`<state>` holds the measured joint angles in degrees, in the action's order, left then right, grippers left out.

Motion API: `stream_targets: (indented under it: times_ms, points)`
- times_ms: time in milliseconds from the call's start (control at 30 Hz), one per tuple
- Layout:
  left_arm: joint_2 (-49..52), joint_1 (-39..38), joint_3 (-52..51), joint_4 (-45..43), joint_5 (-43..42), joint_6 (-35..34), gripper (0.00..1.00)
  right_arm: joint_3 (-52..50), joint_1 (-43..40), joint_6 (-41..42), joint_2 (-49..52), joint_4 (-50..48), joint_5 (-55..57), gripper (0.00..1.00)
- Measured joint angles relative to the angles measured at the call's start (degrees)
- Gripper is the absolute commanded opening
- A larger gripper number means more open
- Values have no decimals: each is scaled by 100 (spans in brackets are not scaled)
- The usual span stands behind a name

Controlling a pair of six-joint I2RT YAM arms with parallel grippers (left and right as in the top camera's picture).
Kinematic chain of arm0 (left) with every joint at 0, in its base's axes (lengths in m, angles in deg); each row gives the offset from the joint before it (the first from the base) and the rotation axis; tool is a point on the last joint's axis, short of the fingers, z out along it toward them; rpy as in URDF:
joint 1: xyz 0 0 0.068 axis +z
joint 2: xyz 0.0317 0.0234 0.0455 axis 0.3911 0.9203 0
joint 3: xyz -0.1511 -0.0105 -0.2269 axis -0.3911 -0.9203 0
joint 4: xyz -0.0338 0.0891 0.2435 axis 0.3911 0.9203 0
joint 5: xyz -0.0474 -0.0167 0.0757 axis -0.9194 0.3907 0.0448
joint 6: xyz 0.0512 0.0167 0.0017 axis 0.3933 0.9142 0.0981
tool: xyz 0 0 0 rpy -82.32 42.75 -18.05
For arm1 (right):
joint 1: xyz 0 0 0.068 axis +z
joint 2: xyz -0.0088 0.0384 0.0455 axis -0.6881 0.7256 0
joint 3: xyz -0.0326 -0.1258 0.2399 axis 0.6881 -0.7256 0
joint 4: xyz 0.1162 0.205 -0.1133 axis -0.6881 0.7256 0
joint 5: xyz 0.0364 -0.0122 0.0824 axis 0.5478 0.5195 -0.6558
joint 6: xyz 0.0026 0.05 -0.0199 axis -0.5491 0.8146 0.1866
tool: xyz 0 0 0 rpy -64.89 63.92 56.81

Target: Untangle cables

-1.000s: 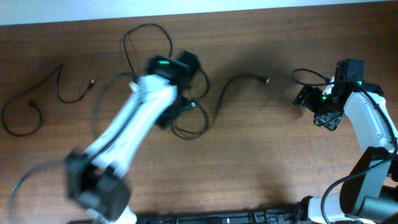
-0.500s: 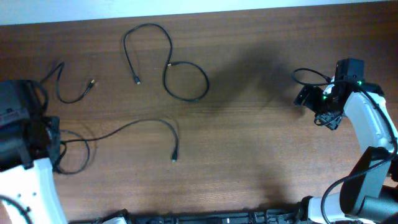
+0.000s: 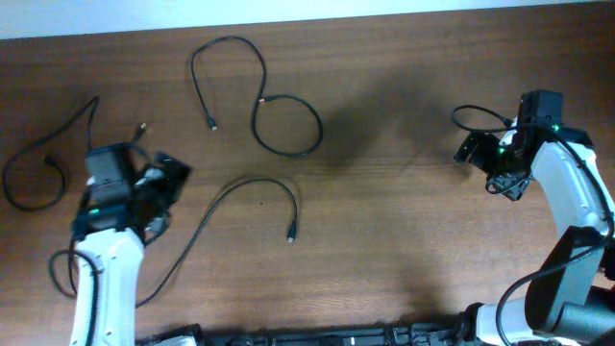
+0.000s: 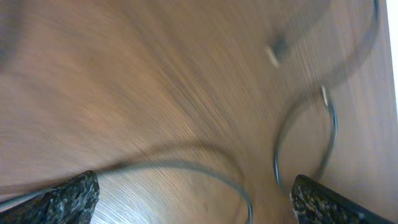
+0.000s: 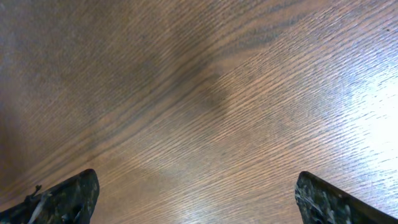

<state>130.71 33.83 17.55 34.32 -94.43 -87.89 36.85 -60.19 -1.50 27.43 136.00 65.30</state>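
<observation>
Cables [image 3: 252, 180] lie as three separate strands on the wooden table [image 3: 404, 250]. The left gripper [image 4: 196, 190] is spread wide and holds nothing; the middle strand curves over the wood just beneath it. A looped strand [image 3: 288, 154] lies further up, and a third strand [image 3: 29, 206] at the far left. The right gripper [image 5: 196, 186], equally wide, grips nothing, well apart from them.

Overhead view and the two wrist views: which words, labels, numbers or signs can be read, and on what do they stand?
None can be read.
The cables and the table bear no text.
The left arm and the right arm show only a green light each.
The left wrist view is blurred.
</observation>
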Motion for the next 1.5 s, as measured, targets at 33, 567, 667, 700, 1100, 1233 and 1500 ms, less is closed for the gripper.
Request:
stream_targets:
  times_ms: [33, 567, 667, 700, 1100, 1233, 1500]
  points:
    - [79, -518, -4, -181, -68, 299, 99, 0, 0, -2, 0, 2, 0, 99]
    - [2435, -2986, 1790, -852, 1414, 1241, 0, 0, 0, 0, 11, 39, 0, 99]
    - [813, -2503, 2669, 605, 2822, 1370, 0, 0, 0, -2, 11, 42, 0, 99]
    - [664, -2413, 2732, 1198, 2999, 1360, 0, 0, -2, 0, 11, 24, 0, 99]
    - [590, -1292, 732, -1696, 3355, -3056, 0, -11, 0, 4, 7, 90, 0, 99]
    - [588, -1298, 835, -3814, 2173, -1950, 0, -11, 0, -2, 11, 63, 0, 99]
    - [590, -1296, 848, -1314, 3486, -1652, 99, -11, 0, 0, 11, 22, 0, 98]
